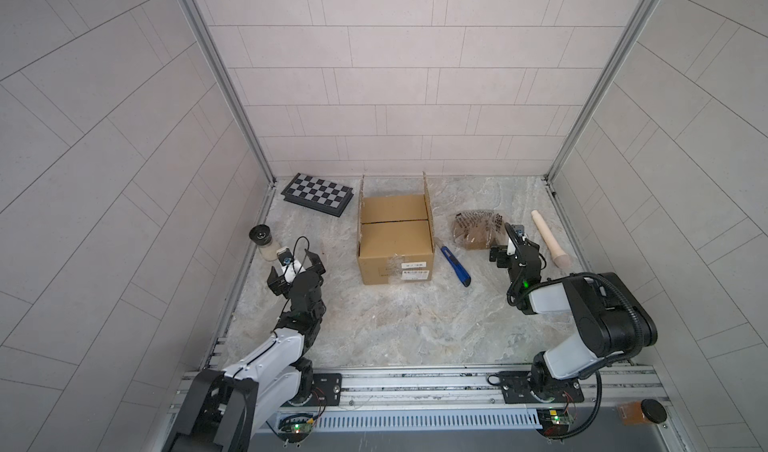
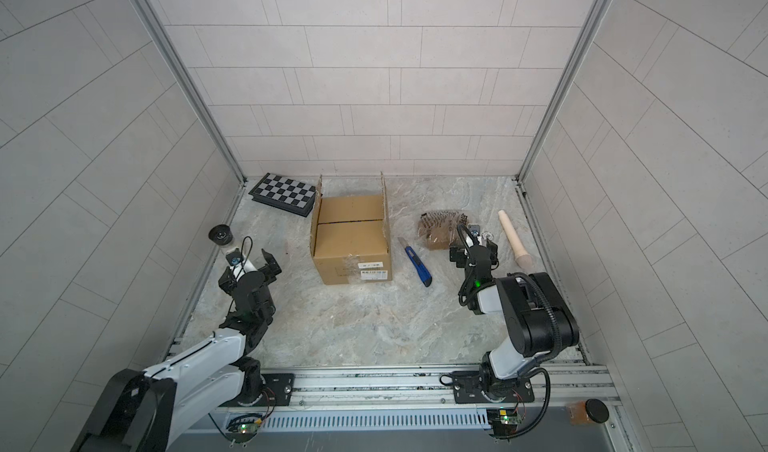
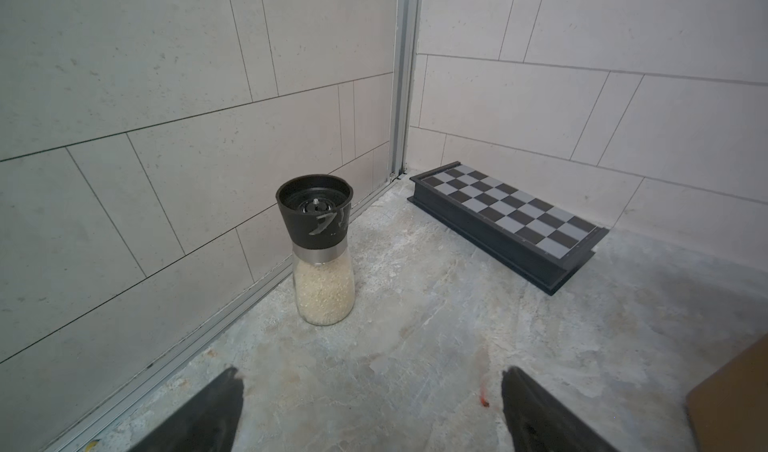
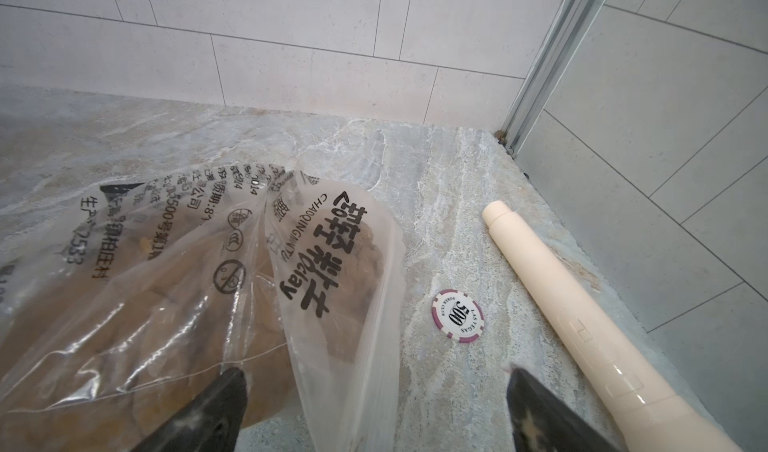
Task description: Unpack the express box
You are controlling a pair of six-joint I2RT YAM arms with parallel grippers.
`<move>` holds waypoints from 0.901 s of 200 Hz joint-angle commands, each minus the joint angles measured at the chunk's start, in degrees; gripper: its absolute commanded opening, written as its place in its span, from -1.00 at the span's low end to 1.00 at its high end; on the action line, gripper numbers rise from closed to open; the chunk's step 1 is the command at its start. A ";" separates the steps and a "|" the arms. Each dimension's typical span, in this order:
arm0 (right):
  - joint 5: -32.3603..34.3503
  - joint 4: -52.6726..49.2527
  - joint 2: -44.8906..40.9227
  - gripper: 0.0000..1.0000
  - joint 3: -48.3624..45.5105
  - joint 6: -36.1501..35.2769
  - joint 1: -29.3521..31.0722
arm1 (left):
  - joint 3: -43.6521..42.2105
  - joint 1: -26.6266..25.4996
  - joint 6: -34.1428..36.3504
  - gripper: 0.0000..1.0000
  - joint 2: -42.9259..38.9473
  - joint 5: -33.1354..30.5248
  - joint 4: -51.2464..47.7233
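**Box mid-desk, both end effectors spread**

The box sits mid-desk, with its outer flaps upright and its inner flaps shut. The left end effector is spread and empty, near a grinder. The right end effector is spread and empty, at the edge of a bag.

This is a robotics lab test cell. Pale tile-patterned wall panels close three sides, joined by silver aluminium profile posts at 11 and 1 o'clock. At 6 o'clock, below the grey marble-look tabletop, a slotted aluminium rail carries two bolted black-and-white robot arms, small green-lit circuit boards and a white slotted cable duct.
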 commanded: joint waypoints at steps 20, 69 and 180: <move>-0.03 0.31 1.13 0.99 0.08 -1.68 0.12 | 3.50 1.55 6.88 1.00 9.37 5.73 12.72; -0.15 -0.97 0.72 0.99 0.29 -1.90 0.12 | 8.81 4.09 8.22 1.00 22.80 15.20 16.86; -0.07 -0.77 0.79 0.99 0.27 -1.80 0.12 | 13.05 5.25 7.68 1.00 24.00 17.44 9.49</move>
